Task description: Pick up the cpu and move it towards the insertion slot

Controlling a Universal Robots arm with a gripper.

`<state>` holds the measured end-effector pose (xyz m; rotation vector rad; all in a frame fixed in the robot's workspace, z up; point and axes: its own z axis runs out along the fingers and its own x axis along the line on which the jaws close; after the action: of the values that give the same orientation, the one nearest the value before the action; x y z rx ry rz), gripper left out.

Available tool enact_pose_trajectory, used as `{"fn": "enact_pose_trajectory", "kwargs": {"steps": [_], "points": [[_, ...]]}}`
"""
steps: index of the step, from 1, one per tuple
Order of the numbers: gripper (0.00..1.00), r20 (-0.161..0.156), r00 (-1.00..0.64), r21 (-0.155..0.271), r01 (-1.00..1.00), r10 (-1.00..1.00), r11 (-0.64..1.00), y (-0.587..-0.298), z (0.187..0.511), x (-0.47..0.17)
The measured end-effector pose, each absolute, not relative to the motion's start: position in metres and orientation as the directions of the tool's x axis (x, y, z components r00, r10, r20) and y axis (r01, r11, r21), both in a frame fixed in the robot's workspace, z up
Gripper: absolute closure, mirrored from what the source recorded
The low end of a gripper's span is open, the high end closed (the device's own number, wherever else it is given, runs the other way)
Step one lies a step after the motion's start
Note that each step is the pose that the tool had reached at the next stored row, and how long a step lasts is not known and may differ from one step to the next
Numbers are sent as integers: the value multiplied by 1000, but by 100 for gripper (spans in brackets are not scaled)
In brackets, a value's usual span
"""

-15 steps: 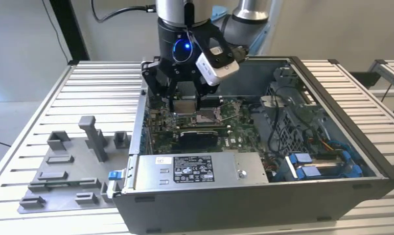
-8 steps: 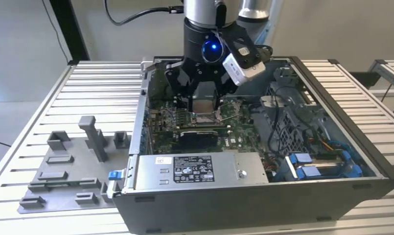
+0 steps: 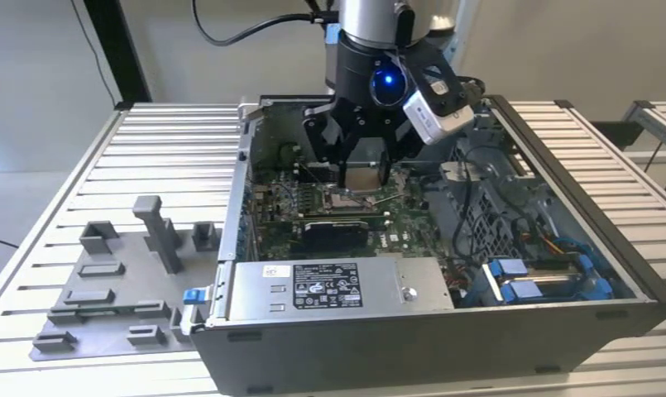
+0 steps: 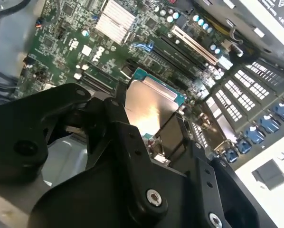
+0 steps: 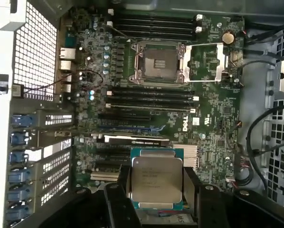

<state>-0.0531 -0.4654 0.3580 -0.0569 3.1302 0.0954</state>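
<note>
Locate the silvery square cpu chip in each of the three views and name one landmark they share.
Exterior view: the silvery square cpu chip hangs between the black jaws, above the green motherboard inside the open case.
First wrist view: cpu held between the jaws.
Second wrist view: cpu tilted, gripped at its edges.
Shared landmark: the green motherboard.

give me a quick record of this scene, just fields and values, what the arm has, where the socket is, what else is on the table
gripper: gripper above the motherboard, inside the open computer case
jaws: closed on two opposite edges of the chip
cpu: cpu held, silvery top showing in both wrist views
insertion slot: insertion slot on the green motherboard, dark centre bare, no chip in it
cpu versus slot: apart in the first wrist view, not yet over the slot
table: grey fixture tray on the exterior view's left of the case
</note>
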Motion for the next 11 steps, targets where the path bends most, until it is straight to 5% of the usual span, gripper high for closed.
{"fn": "enact_pose_trajectory", "kwargs": {"steps": [11], "points": [[100, -10, -1000, 60, -6, -5, 998, -462, 357, -46]]}}
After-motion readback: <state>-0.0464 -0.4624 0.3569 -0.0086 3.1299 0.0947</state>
